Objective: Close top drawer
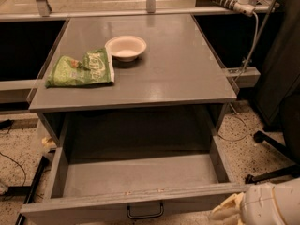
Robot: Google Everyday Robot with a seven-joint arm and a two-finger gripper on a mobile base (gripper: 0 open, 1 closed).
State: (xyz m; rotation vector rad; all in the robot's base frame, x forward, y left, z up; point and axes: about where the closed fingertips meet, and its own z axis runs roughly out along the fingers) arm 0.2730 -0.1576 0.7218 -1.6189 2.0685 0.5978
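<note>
The top drawer [140,176] stands pulled far out from under the grey cabinet top [178,64]. It is a wide grey box, empty inside. Its flat front [93,209] runs along the bottom of the camera view, with a small dark loop handle [145,211] at its centre. My gripper [229,212] shows as a white and cream shape at the bottom right corner, next to the drawer front's right end. Most of it is cut off by the picture edge.
A green snack bag [82,69] and a white bowl [125,47] lie on the cabinet top. A chair base [274,149] and cables stand on the speckled floor at the right. A power strip [229,1] sits at the back right.
</note>
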